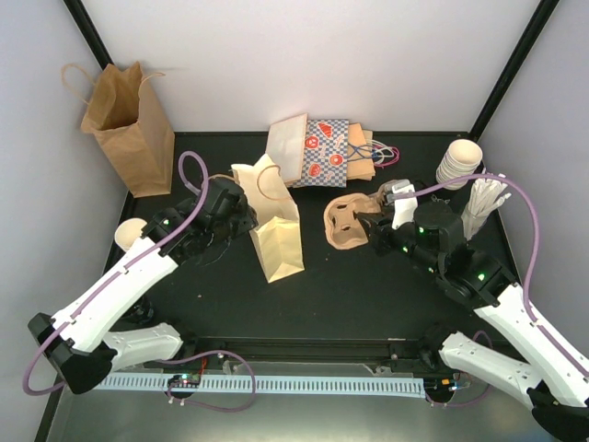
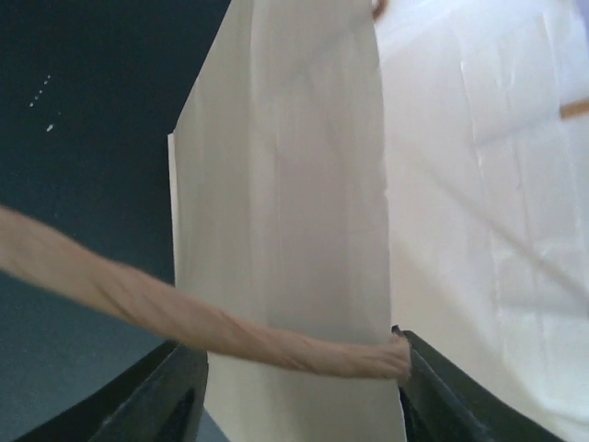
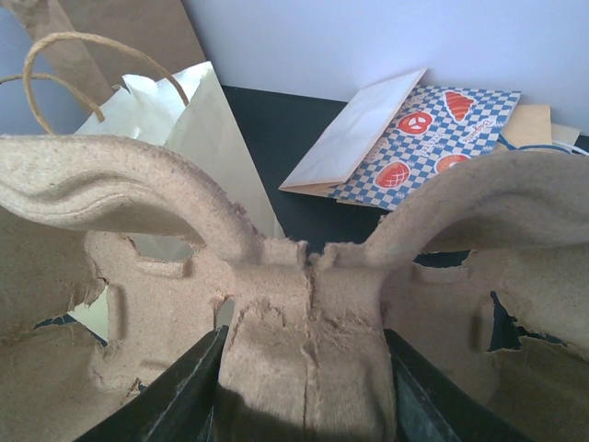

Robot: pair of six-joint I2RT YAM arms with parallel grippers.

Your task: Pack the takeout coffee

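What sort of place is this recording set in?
Likely a lab robot cell staged for takeout packing: white wall panels around a black table, plus paper bags, a pulp cup carrier and stacked white paper cups.

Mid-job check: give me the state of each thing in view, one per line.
cup carrier: clamped at its centre by the right gripper.
cream bag: standing, left gripper astride its narrow side; grip unclear.
cups: nested in one stack, not yet packed.
brown bag: upright, mouth open.
flat bags: lying folded in a pile.
white sticks: bundled beside the cups.
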